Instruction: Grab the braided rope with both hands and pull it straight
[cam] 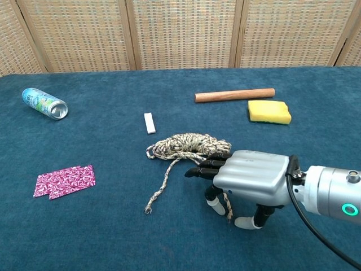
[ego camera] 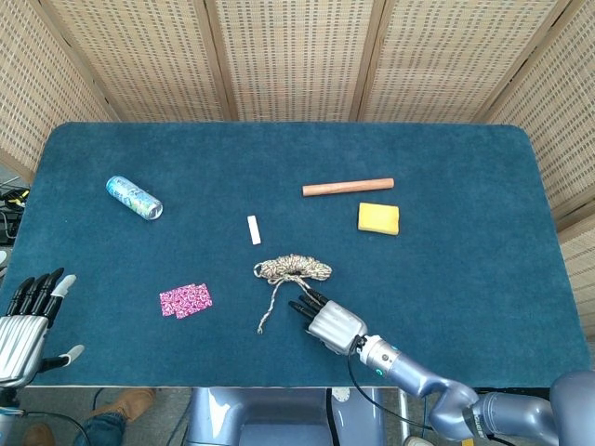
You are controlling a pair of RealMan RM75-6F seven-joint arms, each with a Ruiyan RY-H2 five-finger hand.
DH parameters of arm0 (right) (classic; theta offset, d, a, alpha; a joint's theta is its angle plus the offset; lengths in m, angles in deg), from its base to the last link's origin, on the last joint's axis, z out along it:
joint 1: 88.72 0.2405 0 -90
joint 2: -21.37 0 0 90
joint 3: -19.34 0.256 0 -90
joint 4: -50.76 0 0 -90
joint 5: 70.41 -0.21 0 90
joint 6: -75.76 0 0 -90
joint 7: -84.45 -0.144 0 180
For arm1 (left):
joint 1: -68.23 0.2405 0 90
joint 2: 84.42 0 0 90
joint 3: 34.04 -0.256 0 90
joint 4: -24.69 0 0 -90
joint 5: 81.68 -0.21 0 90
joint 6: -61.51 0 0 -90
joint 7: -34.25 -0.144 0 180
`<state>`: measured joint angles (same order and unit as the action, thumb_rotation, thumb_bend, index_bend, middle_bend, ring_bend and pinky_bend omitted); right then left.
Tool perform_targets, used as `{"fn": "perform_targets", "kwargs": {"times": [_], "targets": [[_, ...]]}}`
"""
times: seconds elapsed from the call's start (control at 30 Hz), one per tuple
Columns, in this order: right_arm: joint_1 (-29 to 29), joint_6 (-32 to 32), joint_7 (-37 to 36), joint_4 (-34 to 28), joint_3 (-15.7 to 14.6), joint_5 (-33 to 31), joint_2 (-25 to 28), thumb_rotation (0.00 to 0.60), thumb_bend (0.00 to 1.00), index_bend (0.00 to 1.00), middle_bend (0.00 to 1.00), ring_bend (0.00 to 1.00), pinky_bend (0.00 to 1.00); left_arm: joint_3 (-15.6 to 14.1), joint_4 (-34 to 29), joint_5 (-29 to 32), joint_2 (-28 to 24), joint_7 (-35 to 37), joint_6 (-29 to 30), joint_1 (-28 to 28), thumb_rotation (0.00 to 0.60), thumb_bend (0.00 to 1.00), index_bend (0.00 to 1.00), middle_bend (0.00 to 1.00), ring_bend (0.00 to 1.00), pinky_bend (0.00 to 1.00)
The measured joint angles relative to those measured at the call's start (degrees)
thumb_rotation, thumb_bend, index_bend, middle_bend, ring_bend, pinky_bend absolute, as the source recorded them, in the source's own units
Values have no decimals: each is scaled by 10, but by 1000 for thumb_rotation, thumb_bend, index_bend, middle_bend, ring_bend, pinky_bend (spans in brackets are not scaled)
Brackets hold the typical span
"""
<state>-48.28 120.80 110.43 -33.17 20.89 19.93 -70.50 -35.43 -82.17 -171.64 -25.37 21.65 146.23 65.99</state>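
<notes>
The braided rope (ego camera: 293, 268) (cam: 190, 145) lies bundled in a tan-and-white coil at mid-table, two loose tails trailing toward the front edge. My right hand (ego camera: 330, 324) (cam: 248, 179) hovers palm-down over the right-hand tail, its dark fingers (cam: 204, 168) stretched toward the coil and its thumb hanging beside the tail's end. It holds nothing. My left hand (ego camera: 26, 321) stays at the table's front left corner, fingers apart, empty, far from the rope; the chest view does not show it.
A drink can (ego camera: 134, 197) lies at the left. A pink patterned packet (ego camera: 185, 300) sits left of the rope, a small white block (ego camera: 254, 229) just behind the rope. A wooden dowel (ego camera: 348, 187) and a yellow sponge (ego camera: 378, 218) lie at the back right.
</notes>
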Motion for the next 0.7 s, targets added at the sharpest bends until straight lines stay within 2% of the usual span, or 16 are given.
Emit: {"fn": "perform_targets", "kwargs": {"times": [0.4,0.7], "targets": [[5,16,-3,20,-11,2,-8,600,375,558,18,0,0,-1,-1,0,1,-3,0,-1,600,0,0,0,0,0],[6,45,-33,30,-14,13,-15,600,491,619,42,0,0,-1,-1,4,3,-8,-5,-3,600,0,0,0,0,0]]}}
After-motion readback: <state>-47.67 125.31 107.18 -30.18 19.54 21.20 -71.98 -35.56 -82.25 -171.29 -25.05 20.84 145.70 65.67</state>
